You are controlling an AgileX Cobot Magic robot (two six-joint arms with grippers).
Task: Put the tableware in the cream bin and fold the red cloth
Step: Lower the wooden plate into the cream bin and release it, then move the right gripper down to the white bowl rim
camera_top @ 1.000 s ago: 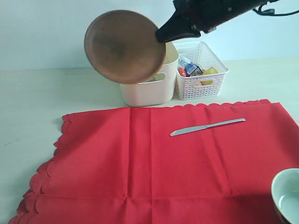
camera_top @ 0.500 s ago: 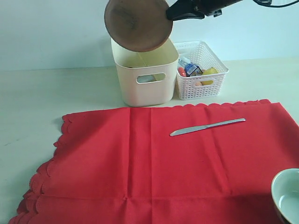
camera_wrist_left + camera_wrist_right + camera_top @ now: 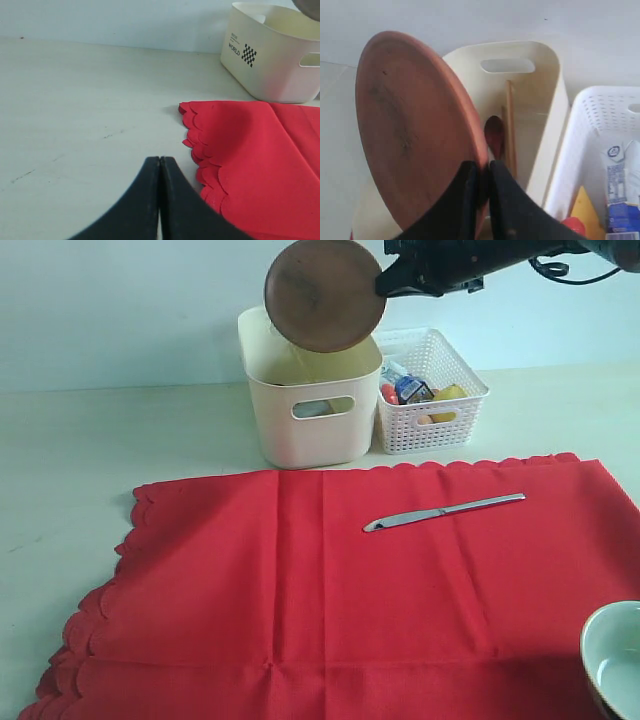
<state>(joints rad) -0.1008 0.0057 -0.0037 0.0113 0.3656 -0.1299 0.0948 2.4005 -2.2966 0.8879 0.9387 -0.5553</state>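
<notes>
Left tool (image 3: pixel 160 160) together, right tool (image 3: pixel 481 170) clamping the plate (image 3: pixel 410 125); its wrist view alone shows spoon (image 3: pixel 494 135), chopsticks (image 3: pixel 510 125) in bin (image 3: pixel 547 90).

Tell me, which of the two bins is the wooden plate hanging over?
The cream bin, smooth-walled with an oval handle; the wooden plate in the right gripper hangs above it. The white lattice basket stands beside it.

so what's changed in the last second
The right gripper, still shut on the wooden plate, carried it rightward and farther back, over the cream bin. The knife, bowl, red cloth and left gripper stayed put.
</notes>
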